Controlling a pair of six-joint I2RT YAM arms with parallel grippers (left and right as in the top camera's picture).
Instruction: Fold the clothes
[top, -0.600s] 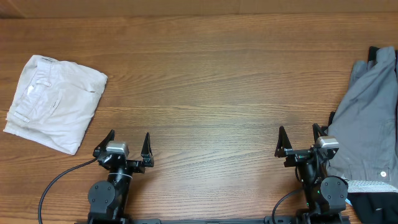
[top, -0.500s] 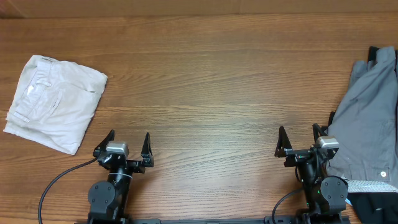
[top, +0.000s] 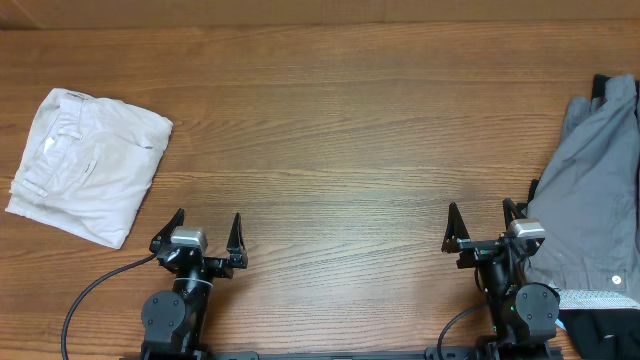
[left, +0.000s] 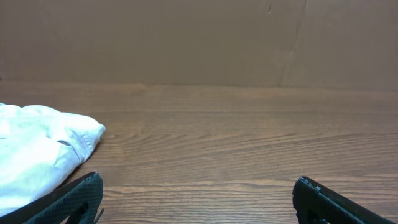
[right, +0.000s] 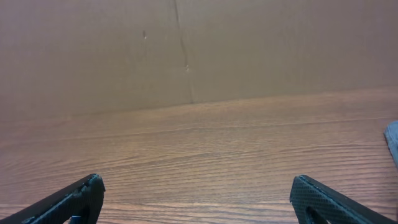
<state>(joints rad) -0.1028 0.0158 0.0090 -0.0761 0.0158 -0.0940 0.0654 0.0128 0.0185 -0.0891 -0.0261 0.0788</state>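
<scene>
Presently, from my remote station, both arms sit at the near edge of the wooden table (top: 340, 130) with nothing in hand: the left gripper (top: 208, 218) and the right gripper (top: 480, 210) each have their fingers spread wide and empty. The grey shorts (top: 595, 190) lie rumpled at the right side of the table, just beside the right arm and running out of the overhead view, with a black garment (top: 600, 335) showing at their near end. Cream shorts (top: 90, 165) lie folded at the left. I judge the grey fabric thin, light and limp, likely to drape, bunch and slide on the smooth wood. A thick seam should give the firmest pinch, ideally the waistband. A small pale button near the near end hints that it lies there, though I cannot be sure.
</scene>
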